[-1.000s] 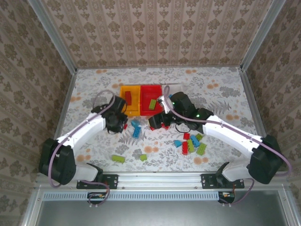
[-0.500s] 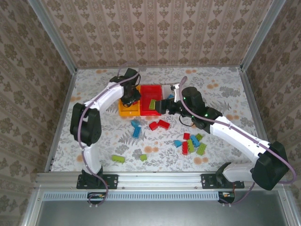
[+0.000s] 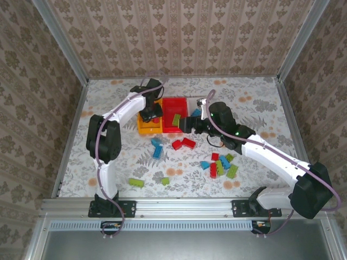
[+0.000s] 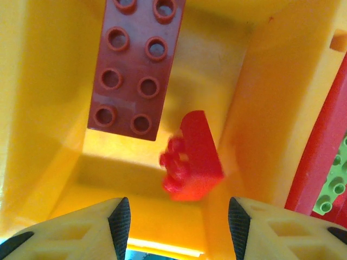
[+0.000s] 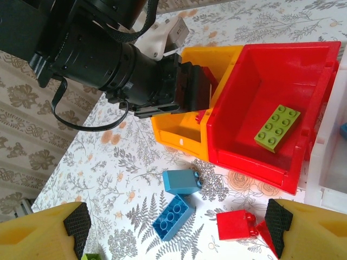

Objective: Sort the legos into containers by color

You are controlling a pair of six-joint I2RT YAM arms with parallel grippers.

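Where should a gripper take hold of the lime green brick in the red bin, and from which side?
Across its two long sides, coming straight down: the lime green brick lies flat, studs up, in the red bin, seemingly clear of its walls, so both long faces look reachable.

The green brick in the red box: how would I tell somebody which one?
Look at the far middle of the flowery table, where a red box sits beside a yellow box. The green brick lies alone inside the red box; other green ones lie loose on the table.
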